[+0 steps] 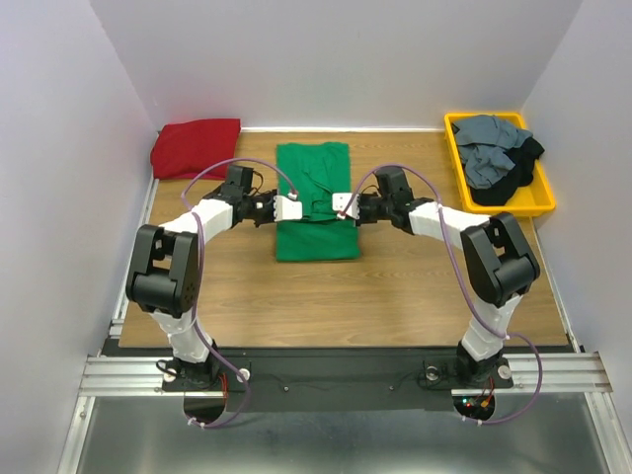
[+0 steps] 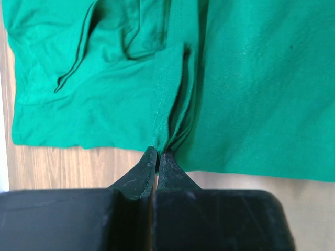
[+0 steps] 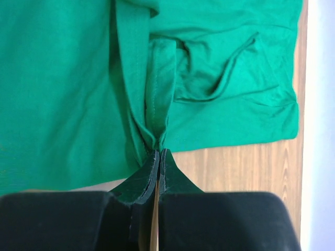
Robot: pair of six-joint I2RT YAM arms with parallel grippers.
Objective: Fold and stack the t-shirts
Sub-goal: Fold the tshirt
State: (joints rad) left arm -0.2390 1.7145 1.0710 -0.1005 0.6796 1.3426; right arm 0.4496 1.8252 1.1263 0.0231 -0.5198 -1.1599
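Your left gripper (image 2: 157, 152) pinches shut on a gathered fold at the left edge of the green t-shirt (image 1: 314, 235), with the folded dark red t-shirt (image 1: 196, 148) in the far left corner beyond. Between both tools the green cloth is bunched and lifted in folds, its long axis running away from the bases, neither arm nearer. Your right gripper (image 3: 159, 152) clamps the opposite edge likewise. Wooden table (image 1: 415, 286) shows all round; grey and black t-shirts (image 1: 499, 153) heap in the yellow tray (image 1: 513, 209) far right, white walls (image 1: 346, 59) close by.

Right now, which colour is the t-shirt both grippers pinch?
Bright green t-shirt, clearest in the top external view.
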